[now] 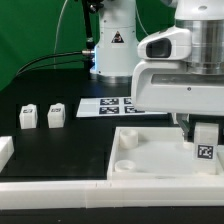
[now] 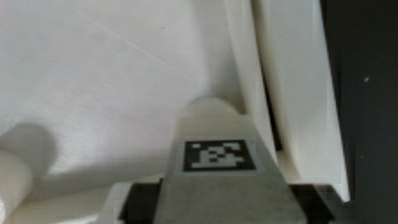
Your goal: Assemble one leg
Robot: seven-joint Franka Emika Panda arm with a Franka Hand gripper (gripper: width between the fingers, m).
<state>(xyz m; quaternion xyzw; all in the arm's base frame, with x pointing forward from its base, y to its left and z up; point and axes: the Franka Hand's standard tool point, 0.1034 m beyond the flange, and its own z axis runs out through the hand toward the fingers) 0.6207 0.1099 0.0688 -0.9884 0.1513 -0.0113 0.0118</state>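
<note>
The tool [image 1: 204, 128] hangs straight down from the arm, its fingers [image 2: 146, 200] clamped on the leg [image 1: 204, 143], marker face outward. The leg's lower end stands at the white tray [image 1: 150, 158] right below the tool; whether it touches I cannot tell. The arm's bulk hides part of the marker board [image 1: 108, 104] behind it. Away from the tool, two spare legs [image 1: 42, 115] stand on the black worktop [image 1: 50, 140], green curtain behind.

White block leg [image 1: 204, 143] [image 2: 221, 140] upright (marker face showing), over tray's corner, in gripper.
</note>
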